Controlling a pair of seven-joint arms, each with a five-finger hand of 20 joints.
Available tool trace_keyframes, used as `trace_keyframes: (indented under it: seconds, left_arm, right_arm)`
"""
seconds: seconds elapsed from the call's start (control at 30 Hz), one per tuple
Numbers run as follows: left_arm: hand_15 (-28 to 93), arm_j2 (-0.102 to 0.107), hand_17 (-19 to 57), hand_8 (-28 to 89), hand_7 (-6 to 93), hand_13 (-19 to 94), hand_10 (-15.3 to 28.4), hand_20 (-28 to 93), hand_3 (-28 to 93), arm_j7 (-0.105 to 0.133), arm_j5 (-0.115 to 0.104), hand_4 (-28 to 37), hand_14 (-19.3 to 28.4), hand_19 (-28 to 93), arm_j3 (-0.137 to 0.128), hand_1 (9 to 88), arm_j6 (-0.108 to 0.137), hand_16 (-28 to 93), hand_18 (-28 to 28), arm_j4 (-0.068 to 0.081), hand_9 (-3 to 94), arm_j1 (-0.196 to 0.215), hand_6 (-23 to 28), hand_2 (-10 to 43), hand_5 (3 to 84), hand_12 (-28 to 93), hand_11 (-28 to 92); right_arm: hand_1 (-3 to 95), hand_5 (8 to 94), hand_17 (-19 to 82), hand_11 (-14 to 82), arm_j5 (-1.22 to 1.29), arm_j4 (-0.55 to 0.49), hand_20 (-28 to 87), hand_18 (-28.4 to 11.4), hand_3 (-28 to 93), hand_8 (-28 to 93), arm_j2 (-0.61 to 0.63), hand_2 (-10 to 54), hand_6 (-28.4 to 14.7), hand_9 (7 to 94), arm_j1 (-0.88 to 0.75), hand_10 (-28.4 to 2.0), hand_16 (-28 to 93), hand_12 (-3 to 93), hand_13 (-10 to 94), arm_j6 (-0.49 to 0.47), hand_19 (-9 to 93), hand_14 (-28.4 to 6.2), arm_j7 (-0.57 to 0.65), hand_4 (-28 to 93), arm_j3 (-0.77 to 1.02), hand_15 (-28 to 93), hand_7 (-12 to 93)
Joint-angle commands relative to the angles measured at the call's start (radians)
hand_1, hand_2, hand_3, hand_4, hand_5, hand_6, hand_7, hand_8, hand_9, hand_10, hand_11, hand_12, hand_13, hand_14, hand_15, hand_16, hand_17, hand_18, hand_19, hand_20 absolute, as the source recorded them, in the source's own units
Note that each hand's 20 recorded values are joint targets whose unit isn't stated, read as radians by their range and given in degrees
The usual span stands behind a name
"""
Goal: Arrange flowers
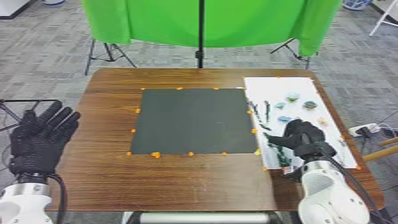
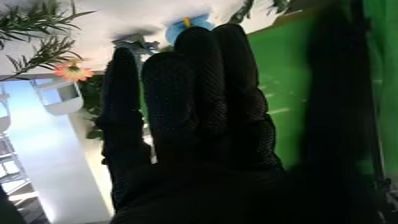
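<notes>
Looks like a robotics lab; green backdrop (image 1: pixel 209 25) on blk stand (image 1: pixel 201 53), robot arms (image 1: pixel 330 197), wood tbl (image 1: pixel 107 175).

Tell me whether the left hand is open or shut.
Open: the left hand has its fingers straight and slightly spread, curled round nothing, near the left edge of the table.

The left hand (image 1: pixel 40 139) was held forward, its fingers straightened and slightly spread. The right hand (image 1: pixel 305 134) was held out ahead of the right arm (image 1: pixel 329 196), its fingers extended.
</notes>
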Motion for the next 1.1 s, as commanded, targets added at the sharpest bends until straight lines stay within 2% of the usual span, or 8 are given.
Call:
trace_keyframes:
  seconds: [0.03,0.3,0.37,0.43,0.5,0.6,0.87,1.1]
  left_arm:
    - [25,-0.009,-5.4,-8,7.1,36,15.3,11,67,-0.004,-0.010,-28.3,15.1,30,0.011,27.8,0.008,-2,13.5,0.006,42.5,0.010,9.4,10.3,46.1,11,16]
    - [25,-0.011,-5.4,-8,7.1,36,15.4,11,67,-0.004,-0.010,-28.3,15.1,30,0.011,27.7,0.005,-2,13.5,0.008,42.5,0.013,9.5,10.3,46.2,11,16]
    - [25,-0.011,-5.3,-8,7.1,36,15.4,11,67,-0.003,-0.011,-28.3,15.1,30,0.013,27.7,0.003,-2,13.5,0.008,42.5,0.015,9.5,10.3,46.1,11,16]
    - [25,-0.011,-5.3,-8,7.0,36,15.4,11,67,-0.003,-0.012,-28.3,15.1,30,0.013,27.6,0.004,-2,13.4,0.008,42.6,0.013,9.5,10.3,46.2,11,16]
    - [25,-0.012,-5.3,-8,7.0,36,15.3,11,67,-0.002,-0.016,-28.3,15.0,30,0.012,27.7,0.004,-2,13.5,0.009,42.6,0.014,9.5,10.3,46.2,11,16]
    - [25,-0.011,-5.4,-8,7.0,36,15.3,11,67,0.002,-0.025,-28.3,15.0,30,0.008,27.6,0.003,-2,13.5,0.008,42.5,0.016,9.6,10.3,46.2,11,16]
    - [25,-0.004,-5.3,-8,7.0,36,15.3,11,67,0.029,-0.105,-28.3,15.1,30,-0.021,27.6,-0.012,-2,13.6,0.007,42.5,0.049,9.5,10.2,46.2,11,16]
    - [25,-0.003,-5.3,-8,6.8,36,15.2,11,67,0.037,-0.149,-28.3,15.0,30,-0.059,27.5,-0.031,-2,13.5,0.014,42.5,0.057,9.4,10.0,45.9,11,16]
  right_arm:
    - [34.5,59.4,24,44.0,-0.039,0.032,33,-21.3,72,-13,-0.004,-9.5,-5.3,59.9,0.028,-17.3,29,27.4,57,-0.093,71,-13.7,0.023,-28,-0.014,74,22]
    - [44.4,66.5,26,49.0,-0.062,0.090,34,-21.4,68,-14,-0.004,-9.5,-2.4,62.3,0.052,-15.9,29,29.3,59,-0.070,71,-12.8,0.006,-28,-0.049,74,28]
    - [49.2,67.5,27,50.4,-0.044,0.094,34,-21.3,64,-4,-0.003,-9.5,-2.7,63.4,0.055,-15.0,29,30.1,59,-0.051,72,-12.5,0.004,-28,-0.055,74,31]
    - [55.5,68.6,27,46.7,-0.023,0.092,34,-21.2,57,1,-0.002,-9.5,-2.9,65.9,0.058,-14.3,30,36.0,61,-0.026,72,-12.1,0.008,-28,-0.058,73,36]
    - [60.4,72.9,28,34.4,0.022,0.077,35,-21.1,59,3,0.003,-9.5,-2.1,74.8,0.065,-12.9,30,48.1,65,-0.010,72,-11.6,0.043,-28,-0.063,71,40]
    - [61.7,75.8,29,29.6,0.097,0.041,35,-21.2,61,5,0.010,-9.5,-1.9,78.5,0.074,-12.5,31,51.5,67,-0.014,72,-11.3,0.070,-28,-0.053,71,39]
    - [60.1,77.1,29,28.6,0.330,-0.068,36,-22.5,66,9,0.038,-9.5,-2.2,80.2,0.160,-12.6,31,51.3,69,0.072,74,-11.6,0.157,-28,-0.079,71,37]
    - [59.5,77.9,29,29.9,0.422,0.000,36,-23.5,68,11,-0.052,-9.5,-2.7,80.0,0.409,-12.3,31,51.5,69,0.167,75,-12.3,0.225,-28,-0.268,72,36]
